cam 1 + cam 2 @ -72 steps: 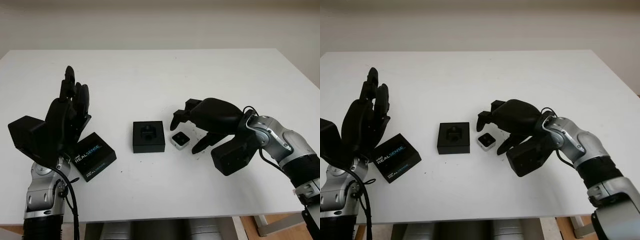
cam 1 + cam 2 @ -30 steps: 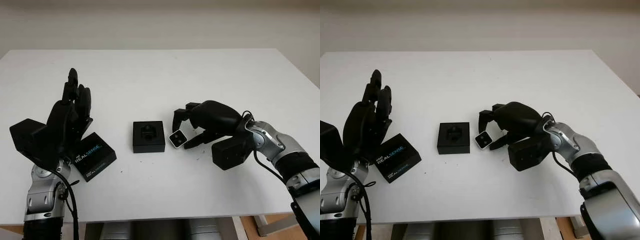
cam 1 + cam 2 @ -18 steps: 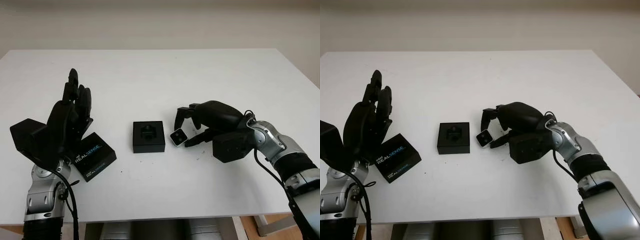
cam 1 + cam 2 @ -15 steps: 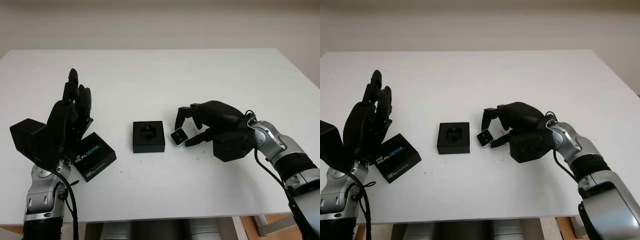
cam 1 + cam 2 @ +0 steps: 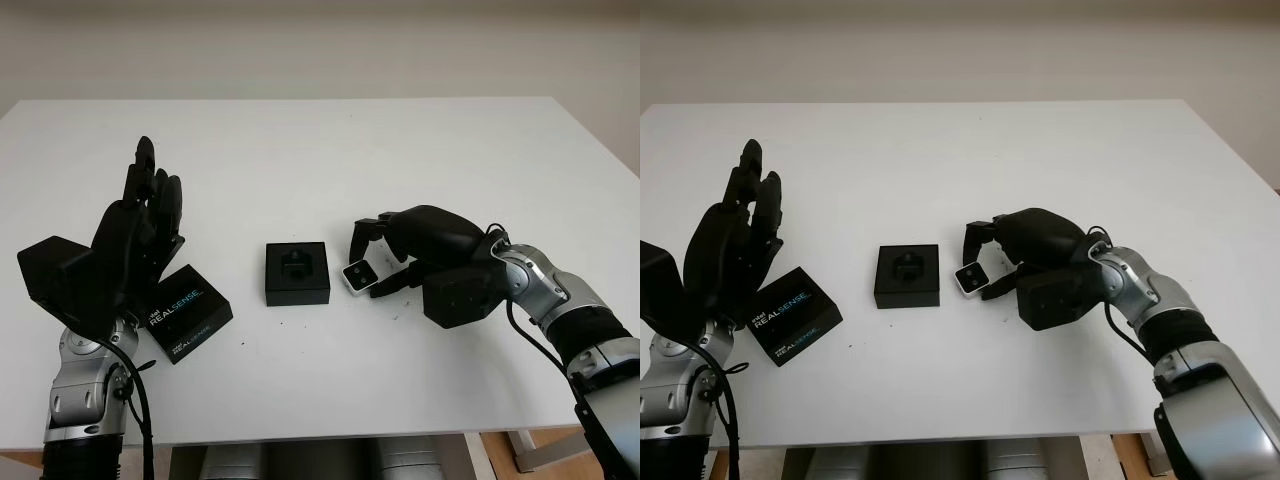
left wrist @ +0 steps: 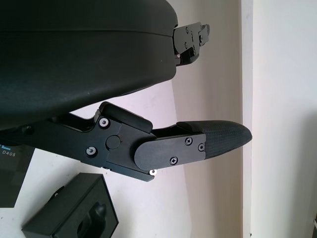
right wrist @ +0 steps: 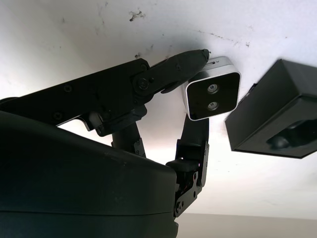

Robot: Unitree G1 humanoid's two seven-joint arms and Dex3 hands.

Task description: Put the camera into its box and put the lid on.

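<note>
The small white camera (image 5: 358, 277) with a dark front face sits tilted just right of the open black box (image 5: 297, 273), lens side up. My right hand (image 5: 365, 265) is shut on it, one finger on its far edge and the thumb on its near edge; the right wrist view shows the camera (image 7: 212, 94) pinched between two fingertips (image 7: 198, 55), with the box (image 7: 270, 119) beside it. The black lid (image 5: 183, 312), printed REALSENSE, lies on the table left of the box. My left hand (image 5: 135, 235) hangs open above the lid's left side.
The white table (image 5: 320, 150) stretches wide behind the objects, with its front edge close below the lid and the right forearm (image 5: 560, 300). In the left wrist view the box (image 6: 74, 210) shows under the hand's fingers.
My right hand has closed its fingers on the camera and tipped it up off its flat position, leaving it about as far from the box as before. The left hand has barely moved.
</note>
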